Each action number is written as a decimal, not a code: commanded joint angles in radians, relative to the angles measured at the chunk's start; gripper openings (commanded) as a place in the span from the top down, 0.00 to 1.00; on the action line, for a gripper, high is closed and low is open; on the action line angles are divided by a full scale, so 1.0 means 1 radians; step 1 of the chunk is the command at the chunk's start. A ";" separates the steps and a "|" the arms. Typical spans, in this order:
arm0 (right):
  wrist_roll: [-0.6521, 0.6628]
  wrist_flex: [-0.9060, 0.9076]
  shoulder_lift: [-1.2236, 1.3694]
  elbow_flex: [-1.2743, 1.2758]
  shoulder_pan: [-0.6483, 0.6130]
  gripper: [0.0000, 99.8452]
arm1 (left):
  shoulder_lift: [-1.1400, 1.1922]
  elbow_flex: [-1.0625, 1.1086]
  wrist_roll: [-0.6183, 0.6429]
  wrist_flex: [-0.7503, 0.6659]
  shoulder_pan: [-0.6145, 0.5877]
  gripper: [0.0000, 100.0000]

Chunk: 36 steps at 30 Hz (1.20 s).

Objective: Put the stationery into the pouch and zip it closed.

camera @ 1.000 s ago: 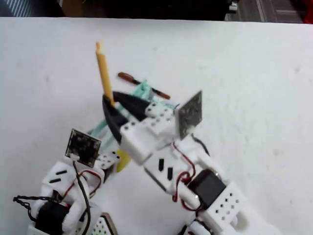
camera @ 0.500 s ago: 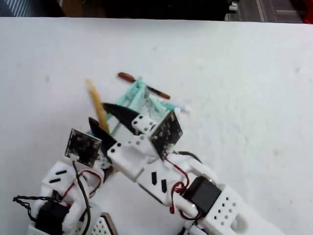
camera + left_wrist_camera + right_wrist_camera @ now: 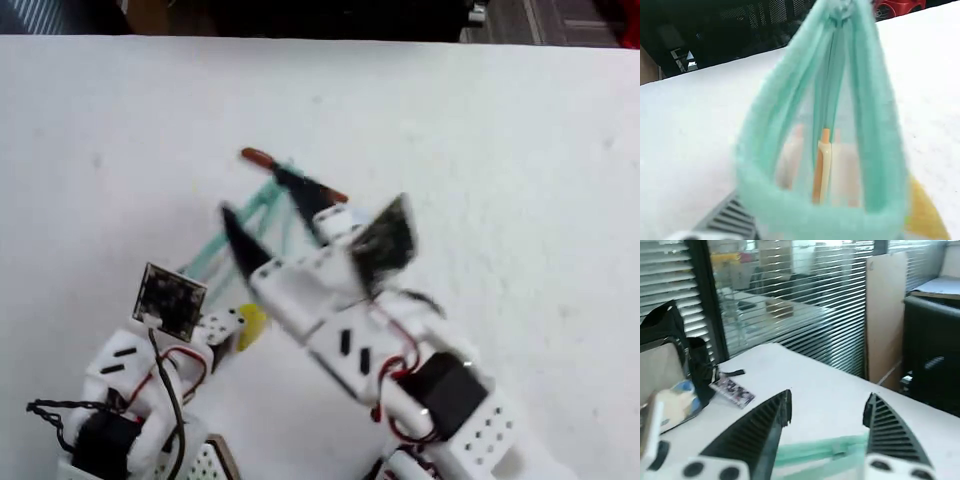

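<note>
- 2 arms in the high view: left arm (image 3: pixel 130 400) at lower left, right arm (image 3: pixel 400 370) running from lower right up to frame centre.
- left gripper (image 3: pixel 225 322), lower left of the high view, just right of its own wrist camera: clamped on the near end of the pouch. In the left wrist view, 1 grey ribbed finger (image 3: pixel 722 220) at bottom left runs under the pouch rim.
- 1 yellow piece (image 3: pixel 250 322), touching or just right of the left gripper. It also shows at the bottom right of the left wrist view. Can't tell what it is.
- 1 pouch (image 3: pixel 255 215), teal mesh, left of centre in the high view. It stretches from the left gripper up-right toward the pen. The mouth is open and shows as a tall loop in the left wrist view.
- 1 pencil (image 3: pixel 819 175), orange and cream, inside the pouch, at the centre of the left wrist view, seen through the open mouth. Pale shapes beside it are too blurred to count.
- right gripper (image 3: pixel 250 190), just left of centre in the high view: released, its 2 black fingers (image 3: pixel 240 245) spread wide with nothing gripped, over the pouch. In the right wrist view a teal pouch edge lies low between the two fingers.
- 1 pen (image 3: pixel 262 158), red-brown, lying slanted on the table above centre. Its left end is free and its middle is hidden behind the far finger of the right gripper. It sits at the pouch's far end; can't tell if they touch.
- 1 white table (image 3: pixel 520 150), bare surface across the right of the high view.
</note>
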 commanded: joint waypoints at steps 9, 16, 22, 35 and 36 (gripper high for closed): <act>0.161 0.254 0.308 -0.374 0.389 0.78 | -0.004 -0.005 0.003 -0.061 0.005 0.92; 0.169 0.389 0.568 -0.566 0.414 0.78 | -0.004 -0.011 0.011 -0.068 -0.125 0.97; 0.198 0.481 0.855 -0.753 0.415 0.89 | -0.004 -0.011 0.012 -0.081 -0.177 0.97; 0.554 0.651 1.555 -1.212 0.328 0.85 | -0.004 -0.011 0.054 -0.081 -0.197 0.97; 0.555 0.648 1.600 -1.237 0.326 0.86 | -0.004 -0.009 0.054 -0.081 -0.197 0.97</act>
